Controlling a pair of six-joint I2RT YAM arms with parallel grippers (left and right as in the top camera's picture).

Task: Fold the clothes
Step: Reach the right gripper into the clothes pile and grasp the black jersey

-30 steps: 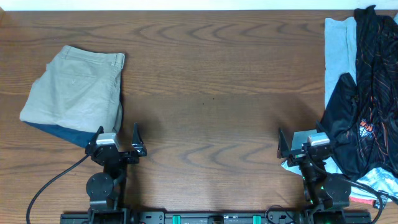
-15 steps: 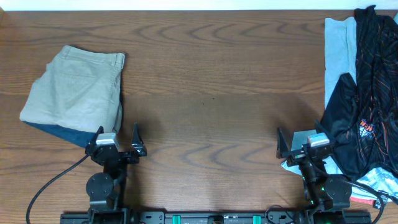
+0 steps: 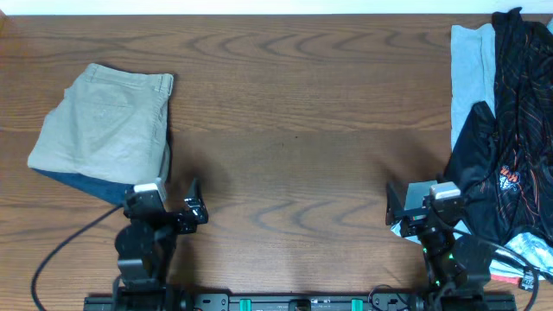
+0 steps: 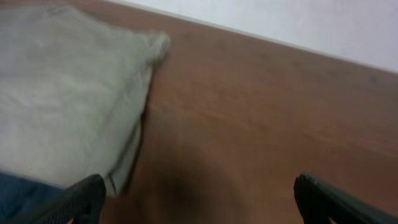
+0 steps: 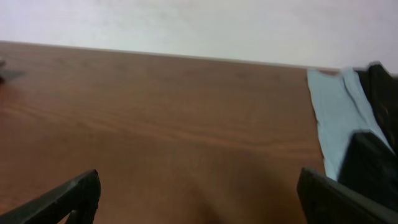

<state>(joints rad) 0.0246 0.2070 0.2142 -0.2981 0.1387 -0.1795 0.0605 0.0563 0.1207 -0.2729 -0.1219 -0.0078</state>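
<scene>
Orange-white lettering (image 3: pixel 508 180) on black jersey (image 3: pixel 521 95): too small to read.

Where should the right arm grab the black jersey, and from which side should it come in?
Probably the loose flap of the black jersey that juts toward the middle of the table. It lies nearest the open right gripper, but its lower edge lies against the light blue cloth, so a pinch there needs care to lift one garment. Come in low from the middle.
</scene>
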